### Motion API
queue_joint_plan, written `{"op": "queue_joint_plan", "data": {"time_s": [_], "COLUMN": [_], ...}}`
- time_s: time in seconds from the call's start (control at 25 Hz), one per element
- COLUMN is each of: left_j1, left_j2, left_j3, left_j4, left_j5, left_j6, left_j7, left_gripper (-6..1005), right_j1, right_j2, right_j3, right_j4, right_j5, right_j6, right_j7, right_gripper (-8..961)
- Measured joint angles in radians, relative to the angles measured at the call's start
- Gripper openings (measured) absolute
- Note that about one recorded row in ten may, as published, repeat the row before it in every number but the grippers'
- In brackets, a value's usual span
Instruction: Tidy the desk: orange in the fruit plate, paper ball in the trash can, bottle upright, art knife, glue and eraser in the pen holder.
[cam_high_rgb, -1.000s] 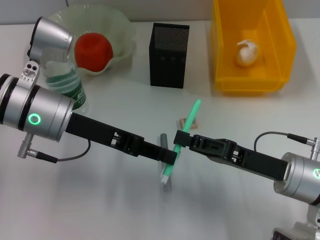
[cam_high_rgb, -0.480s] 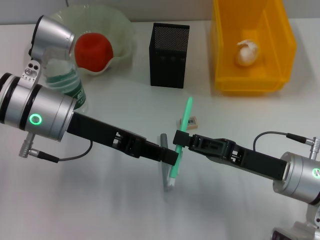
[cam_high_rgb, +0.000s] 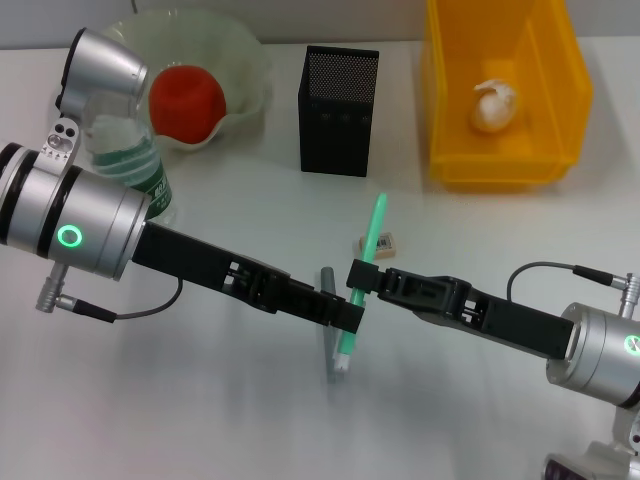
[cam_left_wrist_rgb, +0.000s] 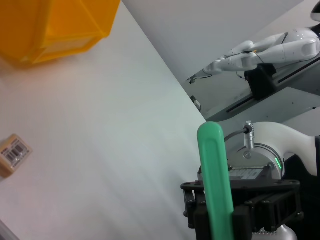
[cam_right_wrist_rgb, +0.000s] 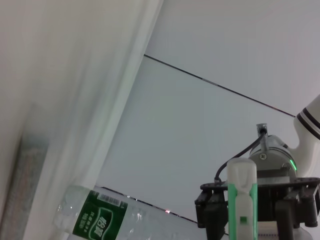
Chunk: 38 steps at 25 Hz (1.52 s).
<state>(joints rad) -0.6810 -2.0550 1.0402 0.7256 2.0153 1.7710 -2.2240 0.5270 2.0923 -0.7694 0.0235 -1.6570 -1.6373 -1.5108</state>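
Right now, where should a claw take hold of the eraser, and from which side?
Pinch the eraser across its longer sides, straight down from above: it lies flat, label up, a low block with bare desk around. The art knife, held in the right claw, slants close beside it, so likely stow that first.

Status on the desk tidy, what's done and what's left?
Done: orange in the fruit plate, paper ball in the trash can, bottle upright. In hand: green art knife in the right gripper. Left: knife, eraser and grey stick into the pen holder.
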Motion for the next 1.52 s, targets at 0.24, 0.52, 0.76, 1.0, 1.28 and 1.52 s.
{"op": "queue_joint_plan", "data": {"time_s": [0.24,0.52,0.76,1.0,1.28,1.52], "left_j1": [0.0,0.0,0.001,0.006,0.019,0.02], "left_j2": [0.004,0.007,0.011,0.018,0.013,0.0], "left_j3": [-0.01,-0.007,-0.002,-0.008,-0.009,-0.009], "left_j4": [0.0,0.0,0.001,0.003,0.002,0.004], "left_j5": [0.002,0.003,0.016,0.052,0.066,0.066], "left_j6": [-0.006,-0.01,-0.004,-0.007,-0.011,-0.015], "left_j7": [0.004,0.005,0.039,0.089,0.162,0.248], "left_gripper": [518,748,800,798,798,797], "right_j1": [0.001,0.002,-0.007,-0.026,-0.048,-0.066], "right_j2": [0.0,0.0,0.0,-0.001,-0.005,-0.007], "right_j3": [0.001,0.005,0.012,0.019,0.075,0.131], "right_j4": [-0.004,-0.004,-0.004,-0.004,-0.004,-0.004], "right_j5": [0.0,0.0,0.007,0.01,0.011,0.011], "right_j6": [0.0,0.0,-0.005,-0.005,-0.011,-0.033], "right_j7": [0.005,0.006,0.007,0.009,0.044,0.155], "right_gripper": [180,180,180,179,179,179]}}
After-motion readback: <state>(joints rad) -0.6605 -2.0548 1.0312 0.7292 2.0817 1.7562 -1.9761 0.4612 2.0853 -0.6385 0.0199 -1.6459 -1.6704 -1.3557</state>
